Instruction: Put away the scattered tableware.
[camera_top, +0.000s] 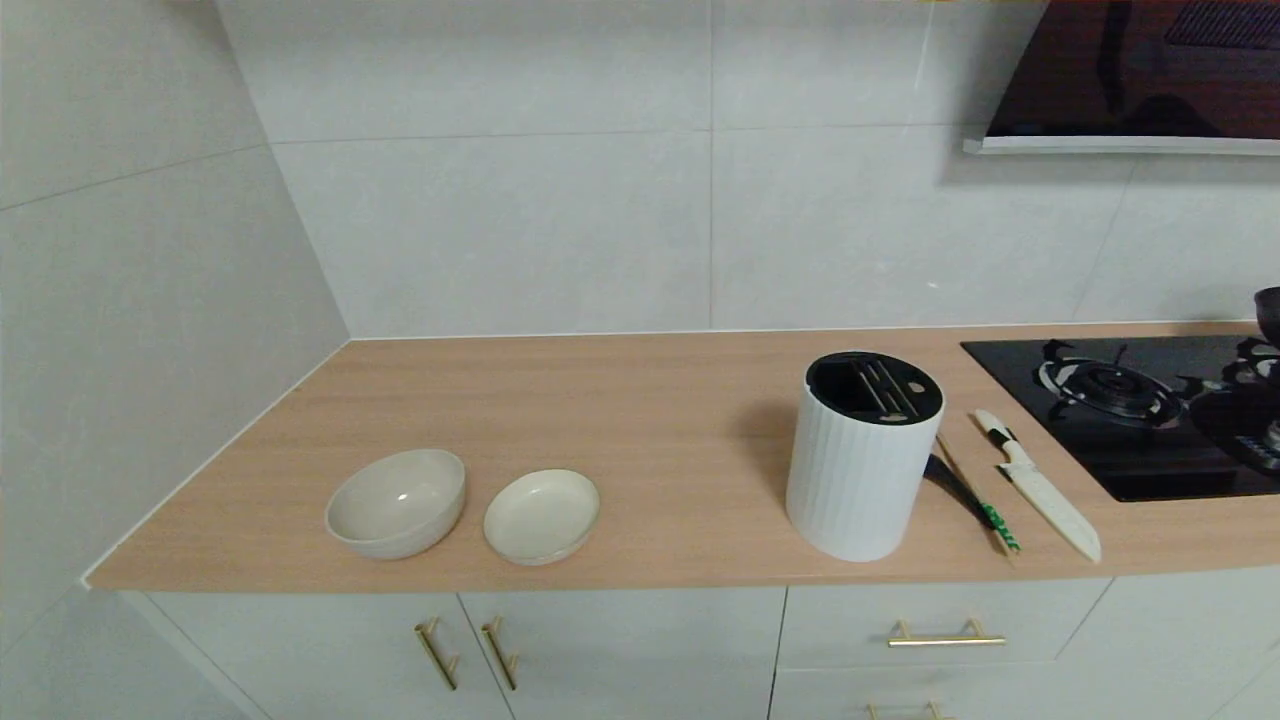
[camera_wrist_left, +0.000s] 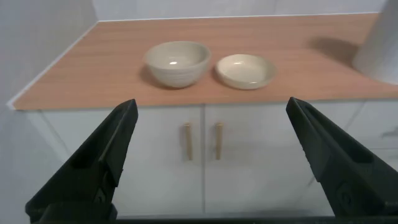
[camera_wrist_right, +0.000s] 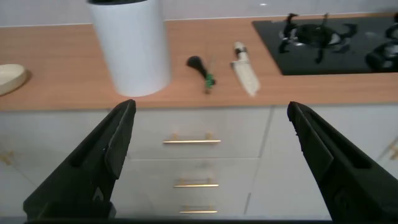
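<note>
On desk (camera_top: 640, 400), 3 o'clock of holder (camera_top: 862, 455), knife (camera_top: 1040, 485) lies with long axis 11-to-5, roughly 12 o'clock of right jaws; right arm nearer; bowl (camera_top: 396, 502) and dish (camera_top: 541, 515) sit 12 o'clock of left jaws. Both jaws gape wide, holding nothing.

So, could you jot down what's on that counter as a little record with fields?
Surface: wooden counter, cupboards below
Bowls: deep bowl and shallow bowl, side by side at the left end, both empty
Holder: white ribbed holder, upright, right of the bowls
Loose items: dark utensil and knife, lying flat between holder and hob
Left jaws: open, empty
Right jaws: open, empty
</note>
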